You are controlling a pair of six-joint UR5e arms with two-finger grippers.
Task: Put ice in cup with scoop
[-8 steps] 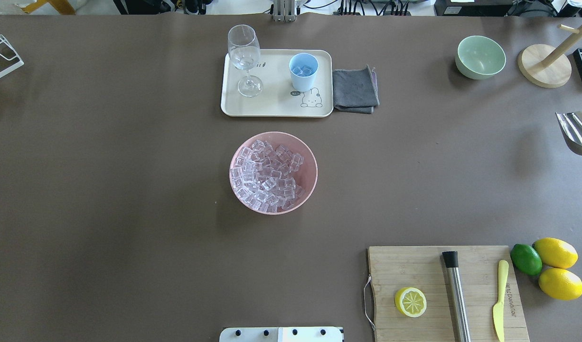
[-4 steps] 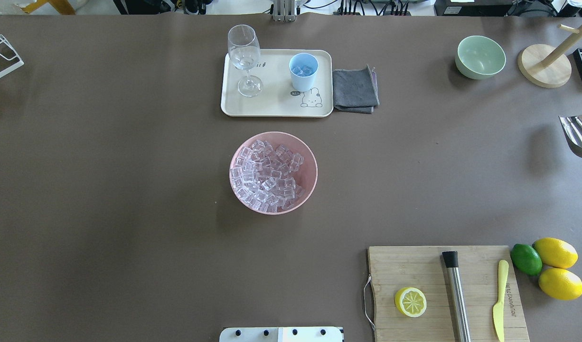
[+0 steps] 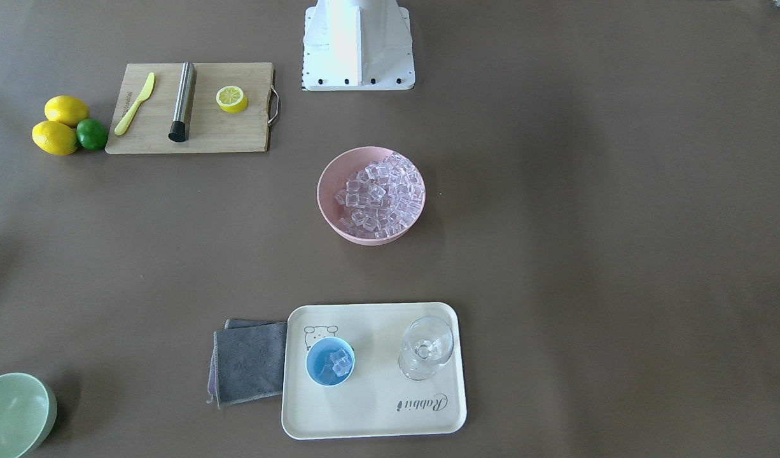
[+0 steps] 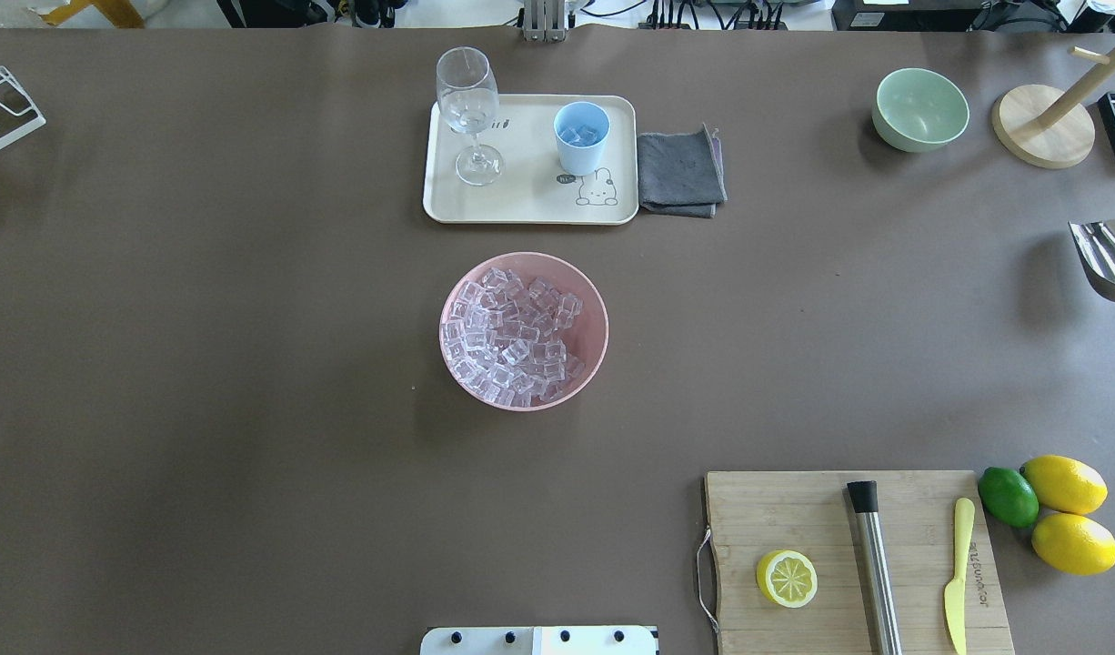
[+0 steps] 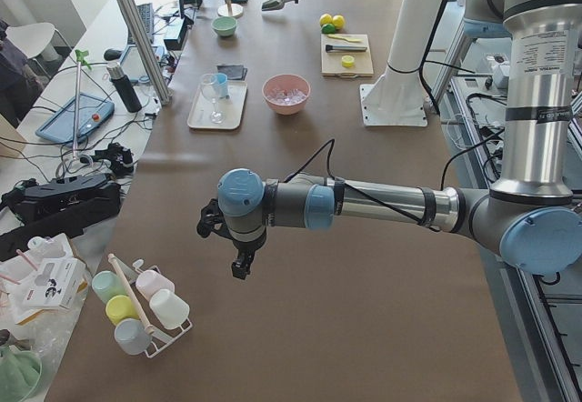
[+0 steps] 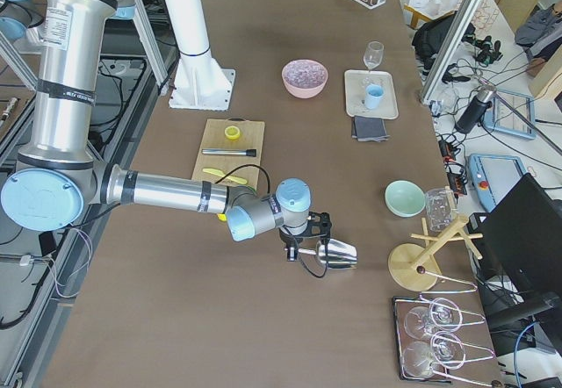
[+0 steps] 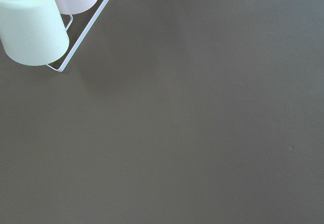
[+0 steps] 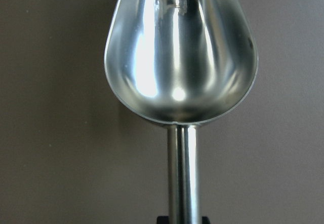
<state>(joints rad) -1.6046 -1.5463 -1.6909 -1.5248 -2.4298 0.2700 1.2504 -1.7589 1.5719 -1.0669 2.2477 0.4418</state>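
Note:
The shiny steel scoop (image 8: 179,57) fills the right wrist view, empty, with its handle (image 8: 182,173) running down into my right gripper (image 8: 182,220), which is shut on it. The scoop shows at the right edge of the overhead view (image 4: 1108,259), held above the table, far from the bowl. The light-blue cup (image 4: 582,136) stands on a cream tray (image 4: 530,205) and holds a few ice cubes (image 3: 336,364). A pink bowl (image 4: 603,337) in mid-table is full of ice (image 4: 507,337). My left gripper (image 5: 238,261) hangs over bare table at the far left; I cannot tell whether it is open.
A stemmed glass (image 4: 467,100) shares the tray; a grey cloth (image 4: 680,171) lies beside it. A pale green bowl (image 4: 920,109) and a wooden stand (image 4: 1042,125) sit back right. A cutting board (image 4: 821,518) holds a lemon half, steel rod and knife. A cup rack (image 7: 30,24) is near the left gripper.
The scoop has shifted slightly toward the right edge of the overhead view, then held still. Nothing else has moved.

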